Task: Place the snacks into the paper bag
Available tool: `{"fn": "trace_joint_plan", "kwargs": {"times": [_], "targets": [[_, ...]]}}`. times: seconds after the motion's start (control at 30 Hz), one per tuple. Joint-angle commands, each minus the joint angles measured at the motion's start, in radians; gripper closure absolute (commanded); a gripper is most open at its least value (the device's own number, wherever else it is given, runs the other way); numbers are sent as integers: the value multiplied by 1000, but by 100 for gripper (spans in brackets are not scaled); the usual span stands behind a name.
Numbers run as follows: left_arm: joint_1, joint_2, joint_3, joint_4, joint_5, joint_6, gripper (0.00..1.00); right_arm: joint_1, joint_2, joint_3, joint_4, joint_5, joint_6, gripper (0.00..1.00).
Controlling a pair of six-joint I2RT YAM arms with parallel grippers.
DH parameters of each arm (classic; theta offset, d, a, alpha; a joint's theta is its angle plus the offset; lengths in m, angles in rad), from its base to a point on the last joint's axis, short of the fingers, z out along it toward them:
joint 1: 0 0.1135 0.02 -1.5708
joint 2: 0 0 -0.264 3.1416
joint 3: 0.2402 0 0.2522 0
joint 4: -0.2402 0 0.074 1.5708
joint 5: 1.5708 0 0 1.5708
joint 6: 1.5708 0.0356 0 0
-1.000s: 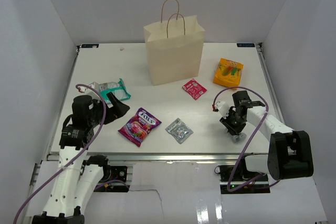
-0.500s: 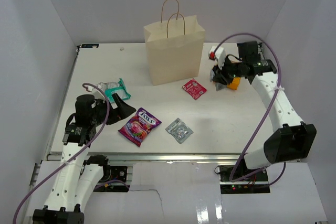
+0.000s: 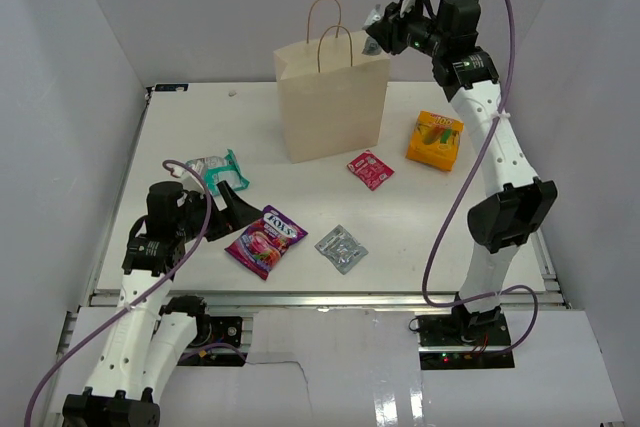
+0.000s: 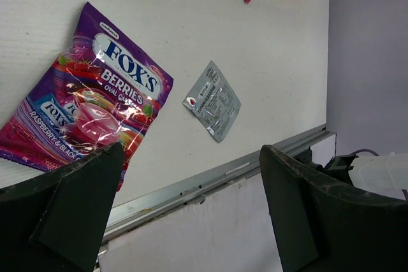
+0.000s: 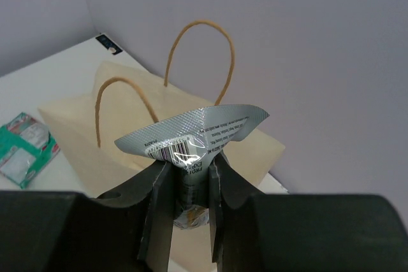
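The cream paper bag (image 3: 332, 97) stands upright at the back middle, twine handles up; it also shows in the right wrist view (image 5: 121, 151). My right gripper (image 3: 378, 39) is raised beside the bag's top right corner, shut on a silver-grey wrapper (image 5: 191, 135). My left gripper (image 3: 228, 212) is open and empty, low over the table just left of the purple candy bag (image 3: 265, 240), which also shows in the left wrist view (image 4: 89, 113). A second silver wrapper (image 3: 341, 248), the red-pink sachet (image 3: 370, 168), the orange-yellow pack (image 3: 435, 138) and the teal-and-white pouch (image 3: 210, 171) lie on the table.
White walls close in the table on three sides. The table's metal front edge (image 4: 210, 176) runs just below the purple bag and the silver wrapper. My right arm stretches high over the right half of the table.
My right gripper rose from beside the orange pack to the bag's top right corner, carrying the silver wrapper. My left gripper edged slightly toward the purple bag.
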Motion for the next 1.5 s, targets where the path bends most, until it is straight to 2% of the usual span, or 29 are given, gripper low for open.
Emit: {"fn": "trace_joint_plan", "kwargs": {"times": [0.0,0.17,0.37,0.6,0.8,0.87,1.0,1.07,1.47], "targets": [[3,1,-3,22,28,-2,2,32,32,31,227,117,133,88],[3,14,-1,27,44,-2,2,45,91,37,340,183,107,85],[3,24,2,35,56,-7,2,54,127,14,365,214,86,82],[3,32,-3,67,93,-19,2,55,125,-41,366,190,66,64],[0,43,-12,81,108,-22,2,55,134,-56,374,196,50,62],[-3,40,-17,82,108,-22,2,55,134,-58,373,193,46,59],[-5,35,-21,84,108,-28,2,55,131,-70,370,194,41,44],[-5,35,-21,84,108,-28,2,55,130,-75,368,196,36,40],[-54,61,-10,116,105,-51,2,36,79,-67,337,173,26,28]]}}
